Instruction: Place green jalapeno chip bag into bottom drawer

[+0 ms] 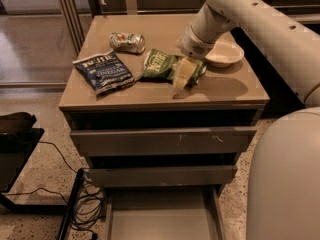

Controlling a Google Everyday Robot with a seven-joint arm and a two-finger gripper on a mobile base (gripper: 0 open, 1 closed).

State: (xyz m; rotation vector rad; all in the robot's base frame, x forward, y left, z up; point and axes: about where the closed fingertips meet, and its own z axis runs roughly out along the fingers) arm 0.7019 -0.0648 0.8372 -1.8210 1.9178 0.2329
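Observation:
The green jalapeno chip bag [160, 65] lies on the cabinet top [150, 91], near the middle. My gripper [182, 77] hangs from the white arm [225, 14] and sits at the bag's right end, covering that end and touching or just above it. The bottom drawer [160, 221] is pulled open at the foot of the cabinet, and its flat bottom is bare. The two upper drawers stand slightly ajar.
A dark blue chip bag [103, 72] lies at the left of the top. A crushed silvery can [127, 42] lies behind it. A white bowl [224, 53] sits at the right rear. Cables [85, 204] and a black stand [15, 134] are on the floor to the left.

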